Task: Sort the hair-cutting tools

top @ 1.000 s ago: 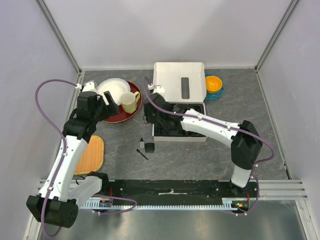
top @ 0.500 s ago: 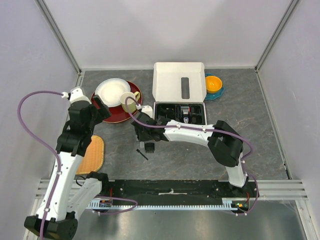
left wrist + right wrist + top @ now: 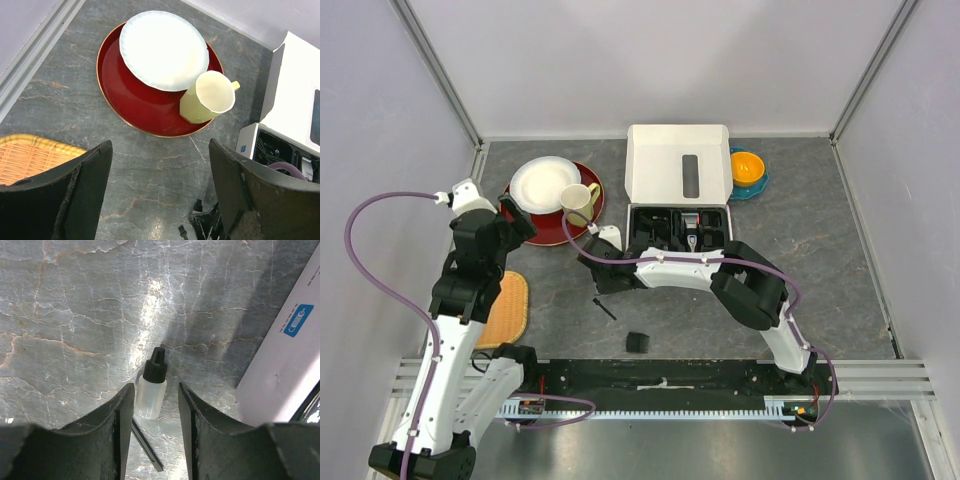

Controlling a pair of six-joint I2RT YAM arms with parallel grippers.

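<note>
A black-and-silver clipper (image 3: pixel 692 228) and black comb attachments lie in the black tray of the white box (image 3: pixel 678 168). One black comb attachment (image 3: pixel 638 342) lies loose near the table's front edge. A thin black brush (image 3: pixel 605 308) lies on the table and also shows in the right wrist view (image 3: pixel 148 452). My right gripper (image 3: pixel 603 272) is open and low over the table left of the box. In the right wrist view the gripper (image 3: pixel 155 388) has a small clear bottle with a black cap (image 3: pixel 151 390) lying between its fingers. My left gripper (image 3: pixel 160 145) is open and empty above the table.
A red round tray (image 3: pixel 582 222) holds a white plate (image 3: pixel 542 183) and a pale yellow cup (image 3: pixel 578 202) at the back left. A woven mat (image 3: pixel 505 305) lies at the left. An orange bowl on a blue dish (image 3: pixel 747 168) stands right of the box.
My right gripper has moved from the box tray down and left to the table by the small bottle. The loose comb attachment has shifted toward the front edge. My left arm has drawn back left.
</note>
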